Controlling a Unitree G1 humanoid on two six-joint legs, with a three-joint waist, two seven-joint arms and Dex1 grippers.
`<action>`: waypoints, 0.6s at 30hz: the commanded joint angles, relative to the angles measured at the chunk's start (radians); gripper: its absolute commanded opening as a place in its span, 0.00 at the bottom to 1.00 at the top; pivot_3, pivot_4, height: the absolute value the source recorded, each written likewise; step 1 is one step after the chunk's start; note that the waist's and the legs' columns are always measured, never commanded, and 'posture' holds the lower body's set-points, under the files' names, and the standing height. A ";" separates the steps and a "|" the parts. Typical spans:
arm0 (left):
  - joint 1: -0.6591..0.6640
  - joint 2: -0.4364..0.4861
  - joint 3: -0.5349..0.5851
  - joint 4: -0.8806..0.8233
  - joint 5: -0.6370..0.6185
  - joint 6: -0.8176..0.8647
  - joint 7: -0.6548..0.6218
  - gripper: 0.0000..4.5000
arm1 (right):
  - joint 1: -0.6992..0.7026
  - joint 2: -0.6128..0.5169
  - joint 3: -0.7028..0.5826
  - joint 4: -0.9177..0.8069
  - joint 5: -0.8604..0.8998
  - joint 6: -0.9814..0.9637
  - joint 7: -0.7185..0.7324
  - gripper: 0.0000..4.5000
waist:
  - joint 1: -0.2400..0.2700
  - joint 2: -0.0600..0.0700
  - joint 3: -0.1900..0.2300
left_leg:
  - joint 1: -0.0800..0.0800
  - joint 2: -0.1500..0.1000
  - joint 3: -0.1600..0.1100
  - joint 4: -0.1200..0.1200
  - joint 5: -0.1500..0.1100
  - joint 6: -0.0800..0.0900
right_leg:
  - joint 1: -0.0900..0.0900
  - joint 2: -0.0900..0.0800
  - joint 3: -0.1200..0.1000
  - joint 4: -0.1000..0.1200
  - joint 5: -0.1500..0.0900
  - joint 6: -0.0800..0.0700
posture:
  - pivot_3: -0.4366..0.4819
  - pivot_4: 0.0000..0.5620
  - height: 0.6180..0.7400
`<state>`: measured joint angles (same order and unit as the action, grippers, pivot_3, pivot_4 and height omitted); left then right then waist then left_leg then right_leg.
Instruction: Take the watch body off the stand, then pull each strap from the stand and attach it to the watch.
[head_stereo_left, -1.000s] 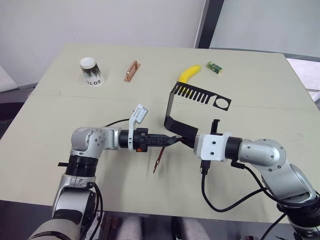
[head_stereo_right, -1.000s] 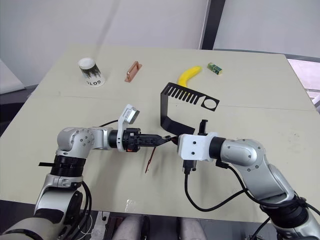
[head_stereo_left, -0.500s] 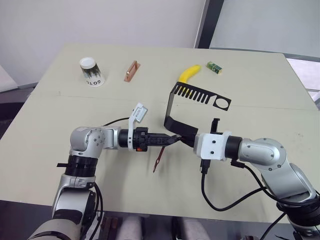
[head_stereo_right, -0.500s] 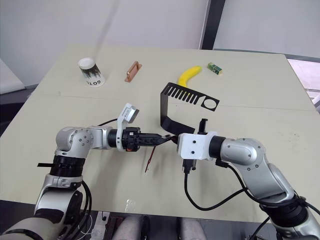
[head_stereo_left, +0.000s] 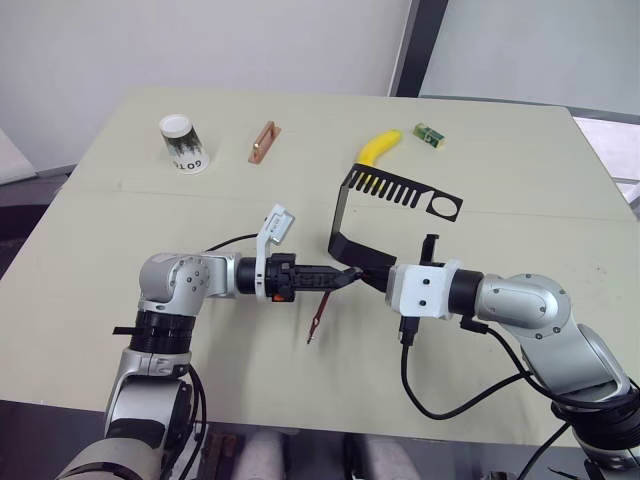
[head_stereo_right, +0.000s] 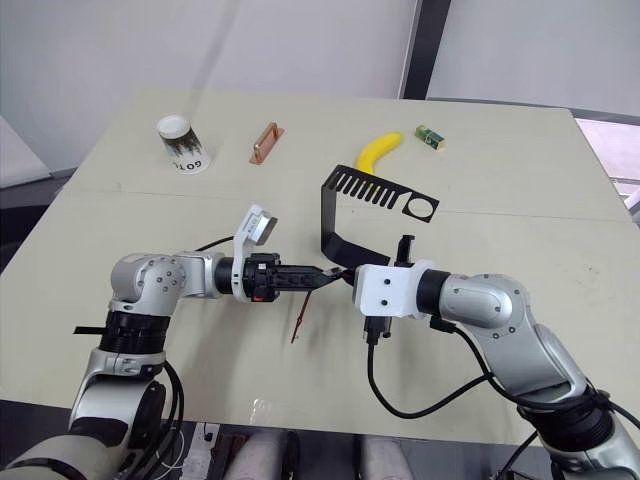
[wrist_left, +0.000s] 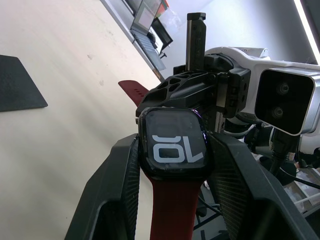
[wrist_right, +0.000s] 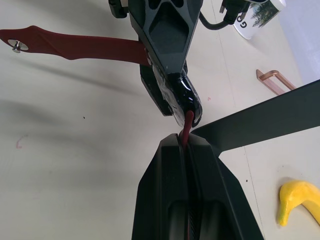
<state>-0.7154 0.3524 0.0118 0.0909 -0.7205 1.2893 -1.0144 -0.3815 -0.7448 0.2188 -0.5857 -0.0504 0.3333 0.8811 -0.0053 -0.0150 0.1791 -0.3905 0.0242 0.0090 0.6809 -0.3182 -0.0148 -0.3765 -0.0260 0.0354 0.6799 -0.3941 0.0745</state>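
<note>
Paper cup (head_stereo_left: 184, 143), copper bar (head_stereo_left: 263, 141), banana (head_stereo_left: 378, 150), green block (head_stereo_left: 429, 135) on table (head_stereo_left: 100, 230).

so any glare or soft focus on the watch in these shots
Left wrist view: the watch body is sharp, its pale digits readable, while the room behind is blurred with a bright light strip. Right wrist view: a small sheen on the watch's glossy edge; the table carries soft shadows.

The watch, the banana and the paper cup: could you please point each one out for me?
watch (wrist_left: 172, 147): left wrist view, on its screen.
banana (head_stereo_left: 377, 149): left eye view, mid-body.
paper cup (head_stereo_left: 184, 146): left eye view, its side.
</note>
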 joint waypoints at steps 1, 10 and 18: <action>-0.025 -0.048 -0.039 -0.059 -0.067 0.011 -0.018 0.35 | -0.029 0.024 0.014 -0.031 0.014 -0.019 0.002 0.00 | 0.000 0.000 0.000 | 0.000 0.000 0.000 0.000 0.000 0.000 | 0.000 0.000 0.000 0.000 0.000 0.000 | 0.48 0.27 1.00; -0.027 -0.051 -0.039 -0.059 -0.068 0.013 -0.017 0.35 | -0.026 0.023 0.011 -0.032 0.013 -0.022 0.003 0.00 | 0.000 0.000 0.000 | 0.000 0.000 0.000 0.000 0.000 0.000 | 0.000 0.000 0.000 0.000 0.000 0.000 | 0.48 0.27 1.00; -0.023 -0.046 -0.040 -0.058 -0.063 0.009 -0.017 0.35 | -0.025 0.021 0.009 -0.037 0.011 -0.028 0.002 0.00 | 0.000 0.000 0.000 | 0.000 0.000 0.000 0.000 0.000 0.000 | 0.000 0.000 0.000 0.000 0.000 0.000 | 0.48 0.27 1.00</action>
<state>-0.7154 0.3500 0.0119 0.0909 -0.7204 1.2891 -1.0140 -0.3814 -0.7427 0.2188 -0.5826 -0.0537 0.3332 0.8811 -0.0054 -0.0150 0.1791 -0.3905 0.0243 0.0090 0.6809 -0.3182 -0.0148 -0.3765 -0.0260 0.0354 0.6799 -0.3942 0.0745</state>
